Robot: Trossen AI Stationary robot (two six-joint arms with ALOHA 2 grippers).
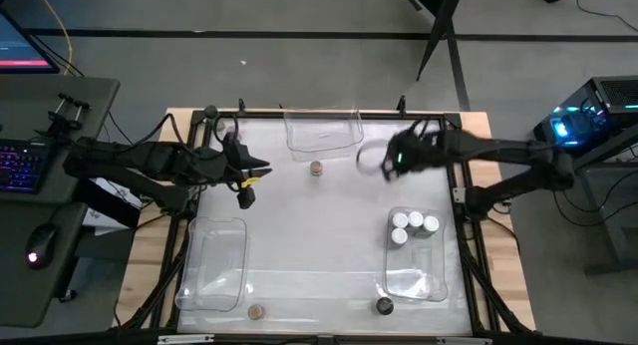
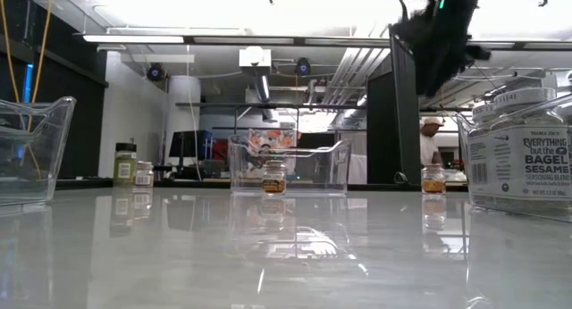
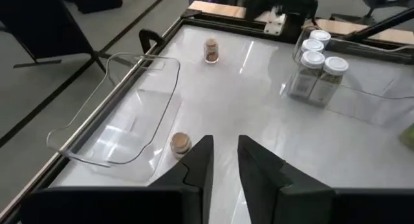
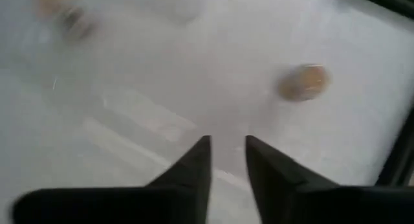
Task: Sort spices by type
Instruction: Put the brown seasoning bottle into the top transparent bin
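Four sorted: white-lidded jars (image 1: pixel 414 226) in right bin (image 1: pixel 431 280).
Grippers: left gripper (image 3: pixel 223 162), right gripper (image 4: pixel 226 160) narrow, empty.
Next: tan-lidded jar (image 1: pixel 316 169) beside far bin (image 1: pixel 323 132), likely.

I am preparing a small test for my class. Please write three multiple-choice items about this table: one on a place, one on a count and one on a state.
1. Where do the white-lidded jars stand?
A) in the clear bin on the right side
B) in the clear bin on the left side
C) loose in the middle of the table

2. How many clear bins are on the table?
A) two
B) three
C) five

3. What does the left hand hold?
A) a tan-lidded jar
B) a bin's rim
C) nothing

Answers:
1 A: the white-lidded jars cluster inside the right bin.
2 B: besides the right bin there are only the middle bin and the left bin.
3 C: the left hand has its fingers slightly apart, with only bare table between them.
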